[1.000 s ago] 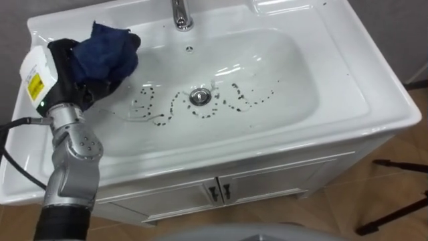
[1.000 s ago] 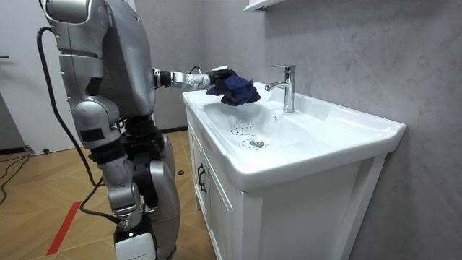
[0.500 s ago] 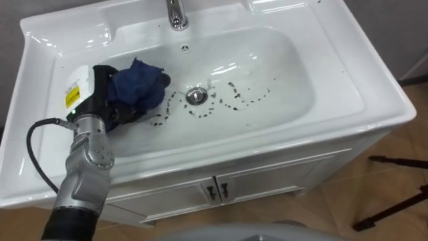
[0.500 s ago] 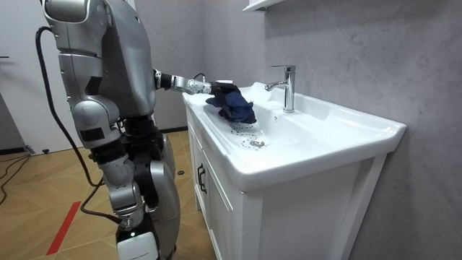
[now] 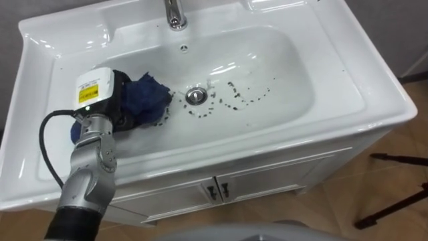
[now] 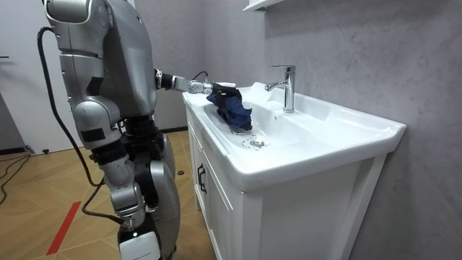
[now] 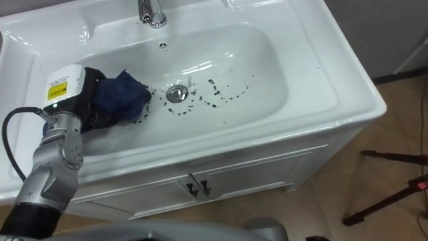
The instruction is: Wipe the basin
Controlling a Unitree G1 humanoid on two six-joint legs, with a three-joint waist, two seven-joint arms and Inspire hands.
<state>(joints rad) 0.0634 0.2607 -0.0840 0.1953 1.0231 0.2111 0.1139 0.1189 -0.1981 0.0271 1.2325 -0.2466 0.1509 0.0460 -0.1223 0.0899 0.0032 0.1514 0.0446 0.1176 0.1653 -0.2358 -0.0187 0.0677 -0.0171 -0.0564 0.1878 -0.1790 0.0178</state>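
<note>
Lowered from above the rim a second ago, the left hand (image 5: 116,111) now sits down inside the white basin (image 5: 287,70), on its left slope, pressing a dark blue cloth (image 5: 144,100) against the porcelain. Its dark fingers are curled into the cloth, which is crumpled into a thick, rumpled wad whose leading edge lies just left of the drain (image 5: 195,96). Small dark specks (image 5: 235,94) ring the drain and trail off to its right. Behind the bowl stands the chrome faucet (image 5: 175,13).
</note>
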